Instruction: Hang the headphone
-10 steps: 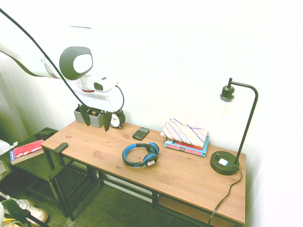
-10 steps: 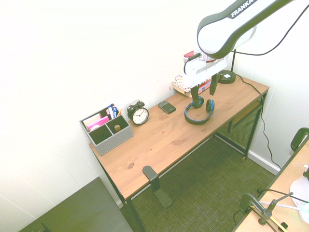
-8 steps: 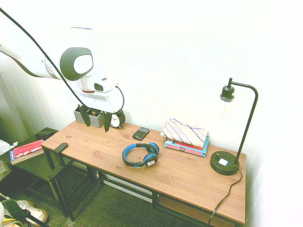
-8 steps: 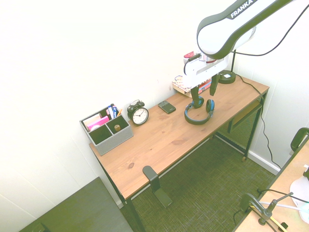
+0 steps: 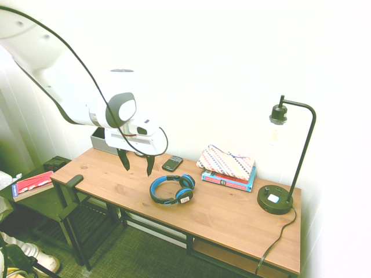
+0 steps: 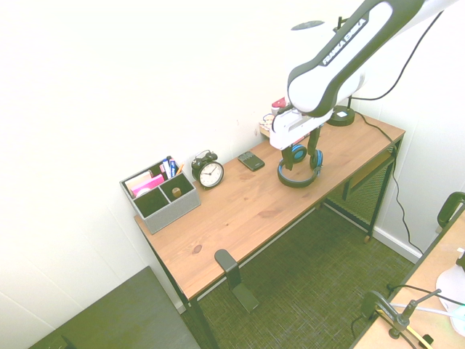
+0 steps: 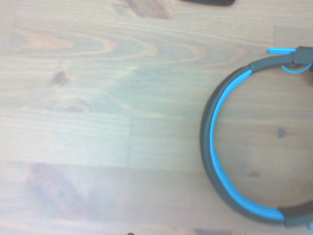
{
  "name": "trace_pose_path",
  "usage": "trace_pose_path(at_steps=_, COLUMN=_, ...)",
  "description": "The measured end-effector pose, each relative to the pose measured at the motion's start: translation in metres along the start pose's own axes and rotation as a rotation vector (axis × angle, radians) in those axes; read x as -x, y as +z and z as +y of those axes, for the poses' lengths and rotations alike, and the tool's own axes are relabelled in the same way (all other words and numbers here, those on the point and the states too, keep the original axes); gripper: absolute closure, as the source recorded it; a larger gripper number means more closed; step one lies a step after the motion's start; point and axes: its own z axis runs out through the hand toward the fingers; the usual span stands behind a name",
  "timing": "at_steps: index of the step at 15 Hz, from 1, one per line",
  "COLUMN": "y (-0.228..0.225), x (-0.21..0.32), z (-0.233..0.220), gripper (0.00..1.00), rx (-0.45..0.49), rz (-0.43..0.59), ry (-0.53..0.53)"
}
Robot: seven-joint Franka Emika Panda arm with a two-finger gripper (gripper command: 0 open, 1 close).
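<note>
First exterior view: black two-finger gripper [image 5: 138,166] spread wide above the brown wooden desk [image 5: 232,215]; blue-and-black over-ear headphones [image 5: 156,190] lying on it.

Second exterior: black alarm clock with white dial [image 6: 209,173] beside grey compartmented organizer [image 6: 168,209].

Wrist: curved headband; dark object at edge, possibly the phone.

The open tool [image 5: 137,163] hangs above the bench [image 5: 110,179], where blue-and-black headphones [image 5: 157,194] lie near a phone [image 5: 172,163]; a lamp [image 5: 275,200] stands beside books [image 5: 227,182].
</note>
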Motion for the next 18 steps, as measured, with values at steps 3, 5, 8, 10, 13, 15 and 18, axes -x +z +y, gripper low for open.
trace_pose_path(at_steps=3, y=0.047, x=-0.033, z=-0.015, gripper=0.00, rx=0.025, rz=0.022, ry=-0.029)
trace_pose_path(at_steps=5, y=0.067, x=-0.046, z=-0.031, gripper=0.00, rx=0.039, rz=0.024, ry=-0.046)
trace_pose_path(at_steps=8, y=0.085, x=-0.052, z=-0.052, gripper=1.00, rx=0.054, rz=0.028, ry=-0.070)
trace_pose_path(at_steps=10, y=0.097, x=-0.055, z=-0.055, gripper=1.00, rx=0.066, rz=0.025, ry=-0.069)
trace_pose_path(at_steps=13, y=0.102, x=-0.057, z=-0.060, gripper=1.00, rx=0.066, rz=0.024, ry=-0.061)
trace_pose_path(at_steps=15, y=0.104, x=-0.056, z=-0.061, gripper=1.00, rx=0.063, rz=0.017, ry=-0.054)
trace_pose_path(at_steps=18, y=0.108, x=-0.053, z=-0.062, gripper=1.00, rx=0.065, rz=0.008, ry=-0.050)
